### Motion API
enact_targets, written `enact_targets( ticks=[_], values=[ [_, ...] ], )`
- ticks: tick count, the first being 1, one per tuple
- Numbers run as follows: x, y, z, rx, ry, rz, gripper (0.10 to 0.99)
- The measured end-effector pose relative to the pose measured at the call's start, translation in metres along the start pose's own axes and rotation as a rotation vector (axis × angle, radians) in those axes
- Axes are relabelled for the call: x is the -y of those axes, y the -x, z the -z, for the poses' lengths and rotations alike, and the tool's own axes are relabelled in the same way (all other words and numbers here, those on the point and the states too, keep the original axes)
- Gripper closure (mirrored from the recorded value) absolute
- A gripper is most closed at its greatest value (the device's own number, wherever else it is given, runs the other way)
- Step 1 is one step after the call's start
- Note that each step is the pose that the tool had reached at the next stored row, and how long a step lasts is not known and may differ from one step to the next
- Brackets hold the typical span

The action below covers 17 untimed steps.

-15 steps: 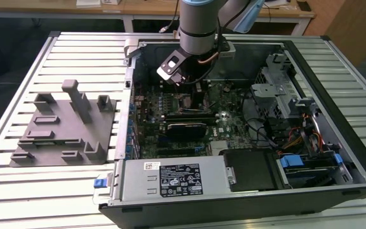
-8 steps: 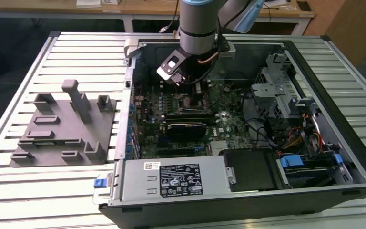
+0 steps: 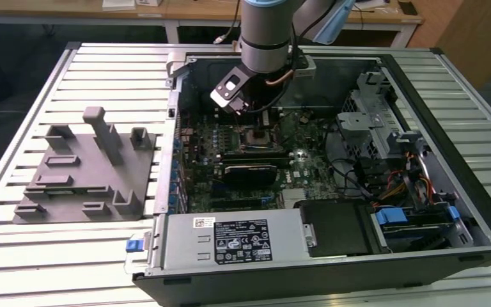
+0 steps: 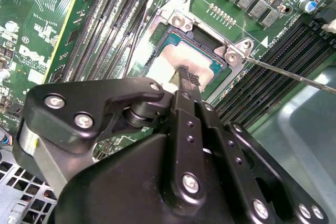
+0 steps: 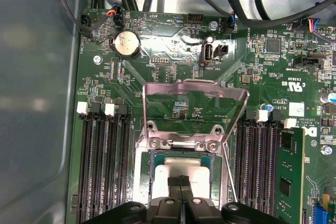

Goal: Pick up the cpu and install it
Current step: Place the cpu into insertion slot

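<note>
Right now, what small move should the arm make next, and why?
Probably lift the gripper straight up a little. It is shut, its tip seemingly resting on the cpu, which already appears to lie flat in the socket, and the metal frame stands open.

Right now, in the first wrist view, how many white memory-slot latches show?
4. One white latch and a second beside it on one side of the cpu; a third and fourth across it. More may hide beneath the gripper.
</note>
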<state>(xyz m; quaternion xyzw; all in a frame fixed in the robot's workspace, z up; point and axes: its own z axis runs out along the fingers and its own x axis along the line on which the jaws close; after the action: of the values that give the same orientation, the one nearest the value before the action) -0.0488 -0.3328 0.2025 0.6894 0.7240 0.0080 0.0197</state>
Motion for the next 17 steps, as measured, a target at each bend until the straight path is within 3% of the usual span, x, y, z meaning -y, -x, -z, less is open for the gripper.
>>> enact_targets(
  ticks=[17],
  values=[
    [0.0002, 0.0002, -0.004, 0.0002, 0.0, 0.0, 0.98]
  ],
)
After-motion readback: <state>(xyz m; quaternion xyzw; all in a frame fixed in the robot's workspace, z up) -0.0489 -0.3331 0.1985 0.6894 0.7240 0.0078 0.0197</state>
